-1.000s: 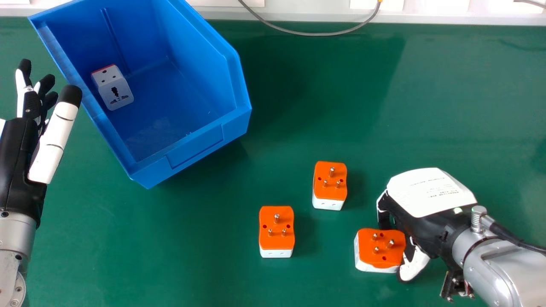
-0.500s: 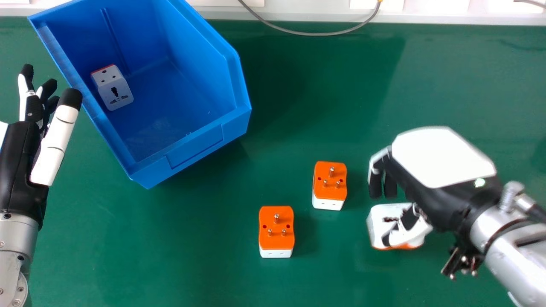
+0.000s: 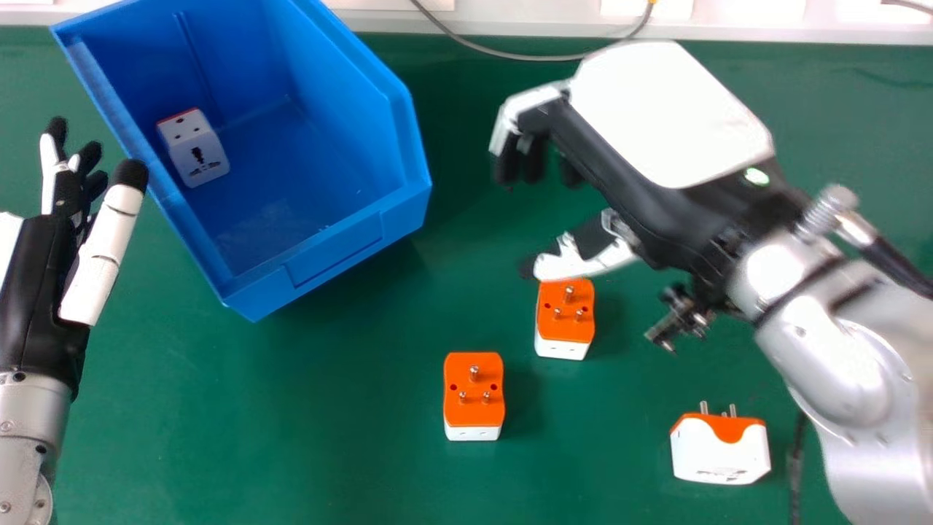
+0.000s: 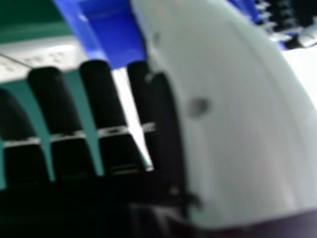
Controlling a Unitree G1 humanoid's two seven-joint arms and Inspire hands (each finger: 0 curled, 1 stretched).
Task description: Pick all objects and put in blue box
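Tabletop (image 3: 328,437) was plain green, with a white ledge (image 3: 802,33) and a drooping grey cable (image 3: 510,55) at the far edge, and three orange-and-white plug adapters (image 3: 720,452) sat out from the middle to the robot's right. Another adapter (image 3: 193,157) was in the blue box (image 3: 335,251), beside the left hand (image 3: 36,284), which was loosely open and empty. Right hand (image 3: 656,117) hung over the table, fingers pretty relaxed, nothing in them either.
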